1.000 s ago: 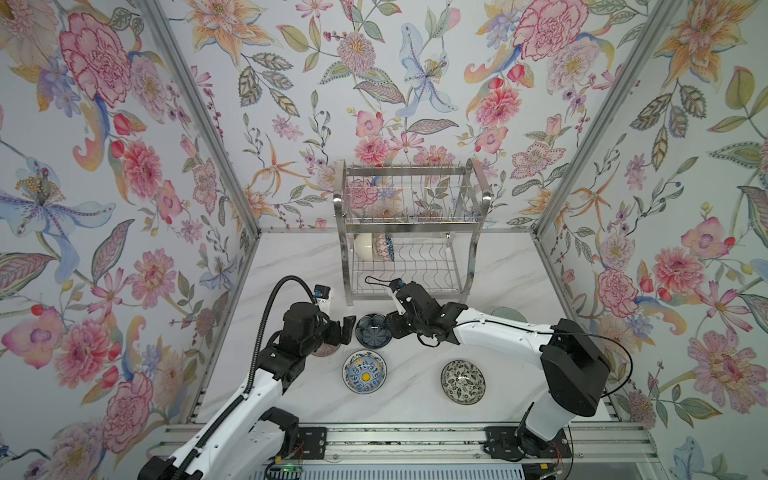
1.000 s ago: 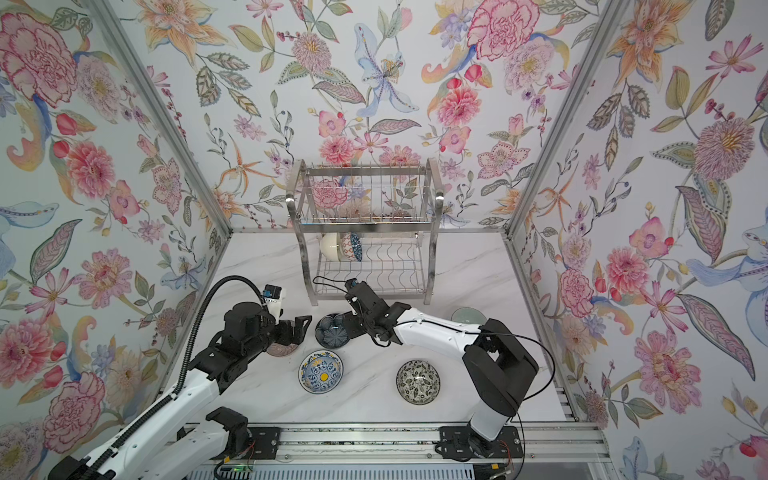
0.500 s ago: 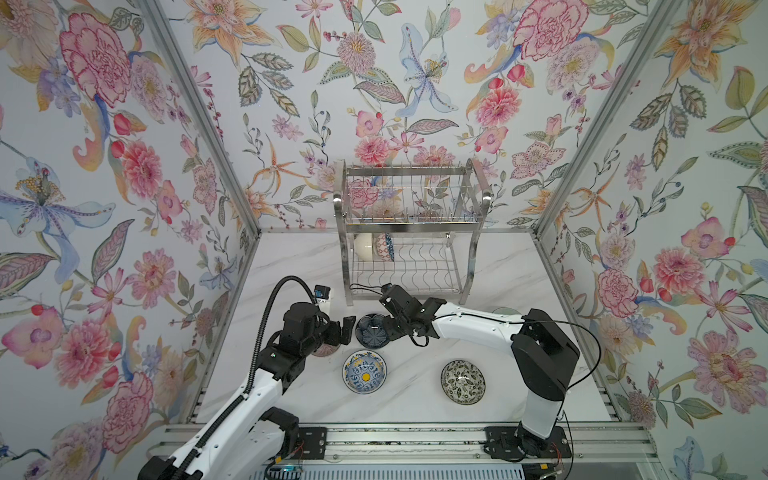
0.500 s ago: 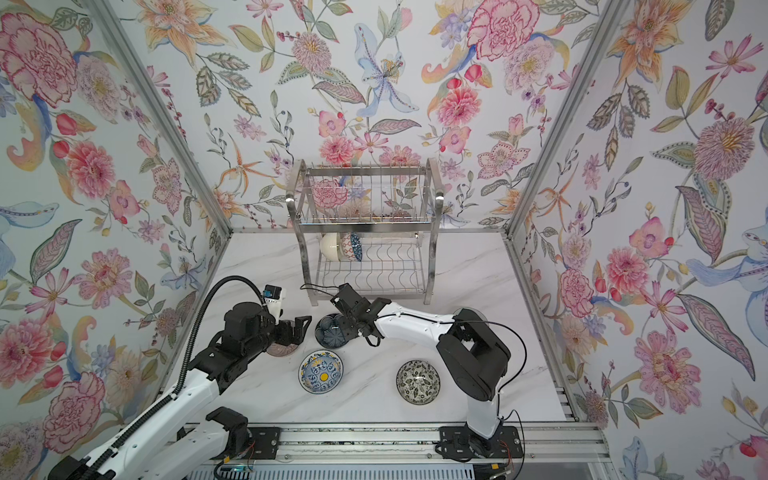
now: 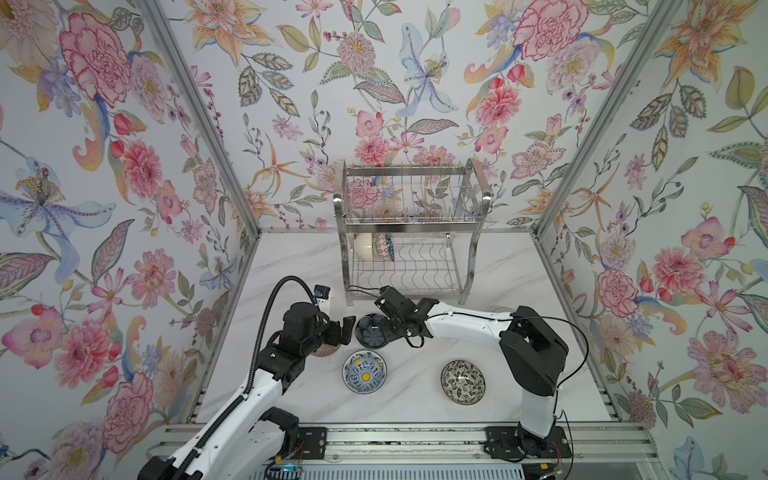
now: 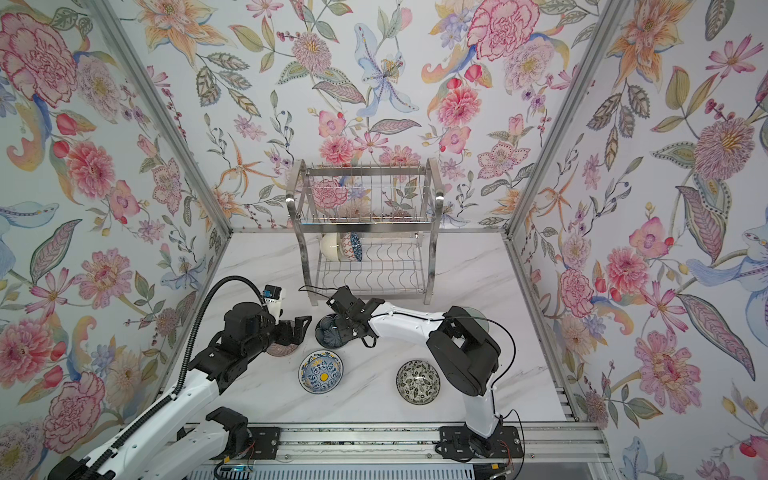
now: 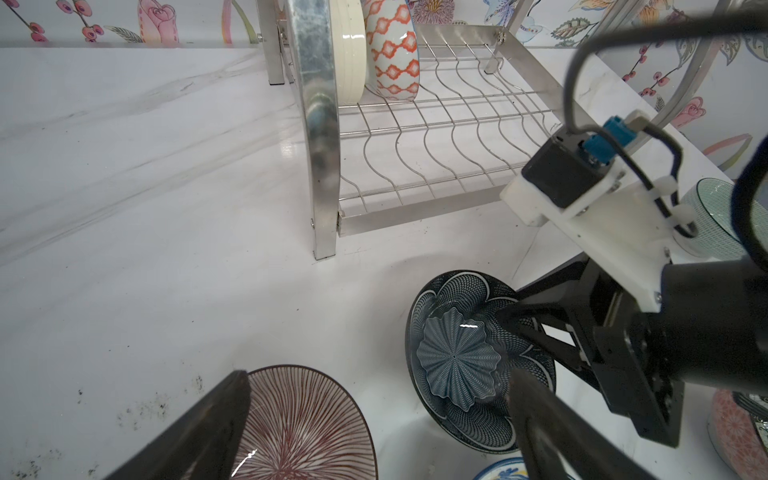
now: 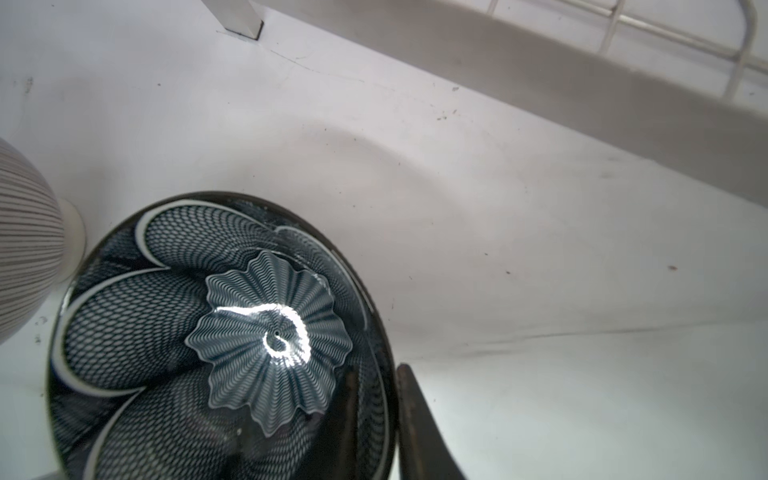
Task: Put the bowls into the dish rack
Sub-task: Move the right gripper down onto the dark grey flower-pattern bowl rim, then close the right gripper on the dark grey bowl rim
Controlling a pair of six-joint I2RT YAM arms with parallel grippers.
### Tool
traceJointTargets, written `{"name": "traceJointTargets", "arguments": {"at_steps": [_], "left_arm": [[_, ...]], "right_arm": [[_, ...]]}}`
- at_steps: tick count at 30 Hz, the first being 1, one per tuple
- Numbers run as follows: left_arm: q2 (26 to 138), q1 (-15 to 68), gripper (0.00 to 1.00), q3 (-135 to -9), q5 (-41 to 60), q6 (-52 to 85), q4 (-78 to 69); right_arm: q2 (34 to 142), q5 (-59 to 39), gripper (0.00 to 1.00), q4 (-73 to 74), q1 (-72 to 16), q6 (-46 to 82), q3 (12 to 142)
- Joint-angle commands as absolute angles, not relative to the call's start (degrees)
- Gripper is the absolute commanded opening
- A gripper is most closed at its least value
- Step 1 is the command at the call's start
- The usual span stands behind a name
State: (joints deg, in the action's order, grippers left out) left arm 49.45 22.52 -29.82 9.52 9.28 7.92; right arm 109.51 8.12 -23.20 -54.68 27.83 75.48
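Since the earlier frame, your right gripper (image 8: pixel 378 374) has come down toward the table and narrowed its jaws on the navy flower bowl (image 5: pixel 371 331). The left arm has not moved.

**Task object.** The navy flower bowl sits right way up on the marble table (image 5: pixel 415 409), just in front of the left front leg of the dish rack (image 5: pixel 473 257). The right wrist view shows one finger inside the bowl wall and one outside, pinched on the rim at the lower centre of that frame. The bowl is still on the table.

**Surroundings.** A cream bowl (image 5: pixel 363 246) and a lattice bowl (image 5: pixel 384 246) already stand on edge at the left end of the lower shelf. The left gripper (image 5: pixel 345 332) hangs fully spread and empty over the mauve ribbed bowl (image 7: pixel 303 424), just left of the navy one. The yellow-centred bowl (image 5: pixel 364 372) and the leafy bowl (image 5: pixel 462 381) wait lower in frame.

**Step in hand.** This appears to be the grasp of a third bowl. The next move likely calls for the right jaws to open again.
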Motion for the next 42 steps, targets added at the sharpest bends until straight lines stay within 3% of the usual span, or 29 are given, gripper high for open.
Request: {"name": "traceJointTargets", "arguments": {"at_steps": [1,7,17,23,31,42], "left_arm": [[48.6,23.0,0.99,-31.6,8.1,8.6,8.6],[48.5,23.0,0.99,-31.5,8.4,8.6,8.4],[48.7,22.9,0.99,-31.5,9.0,8.5,8.1],[48.8,23.0,0.99,-31.6,9.2,8.4,8.1],[48.5,22.9,0.99,-31.4,9.4,8.3,8.3],[48.5,23.0,0.99,-31.3,15.8,5.7,7.9]], "right_arm": [[108.9,9.0,0.1,-24.3,-54.1,28.7,75.6],[104.6,9.0,0.04,-23.9,-51.9,29.4,70.9],[95.7,7.7,0.05,-21.6,-46.2,31.1,57.4],[93.2,7.5,0.12,-21.2,-44.1,30.7,54.9],[92.2,9.5,0.31,-24.8,-43.2,29.6,57.1],[86.9,15.8,0.42,-29.9,-44.4,26.8,61.1]]}}
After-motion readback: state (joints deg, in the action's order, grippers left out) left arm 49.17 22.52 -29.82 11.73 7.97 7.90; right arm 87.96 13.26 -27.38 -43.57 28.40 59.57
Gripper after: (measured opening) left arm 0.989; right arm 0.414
